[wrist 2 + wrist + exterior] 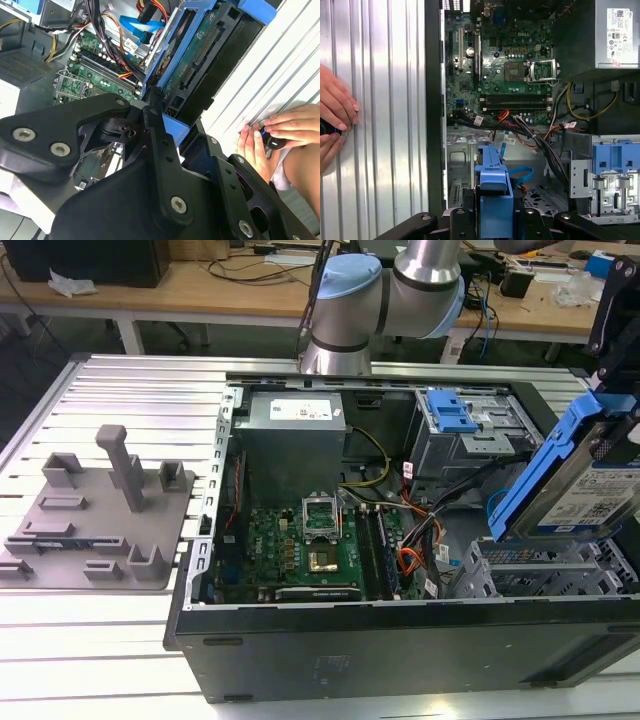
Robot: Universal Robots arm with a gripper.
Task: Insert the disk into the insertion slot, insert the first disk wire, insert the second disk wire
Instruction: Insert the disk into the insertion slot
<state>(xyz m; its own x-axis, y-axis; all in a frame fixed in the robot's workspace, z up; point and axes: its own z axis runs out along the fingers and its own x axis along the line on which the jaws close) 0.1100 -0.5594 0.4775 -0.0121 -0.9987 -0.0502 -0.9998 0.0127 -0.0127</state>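
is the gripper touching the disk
Touching: in the first wrist view the gripper clamps the disk by its blue carrier, no gap on either side.

One disk (600,490), one computer case (400,640), one power supply (295,418). One grey fixture block (100,510). Two hands (335,105).

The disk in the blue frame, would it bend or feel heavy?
Probably stiff: the disk looks flat though held tilted above the computer case. Likely heavy for its size, as its body looks metal. Perhaps fragile: its circuit board is bare.
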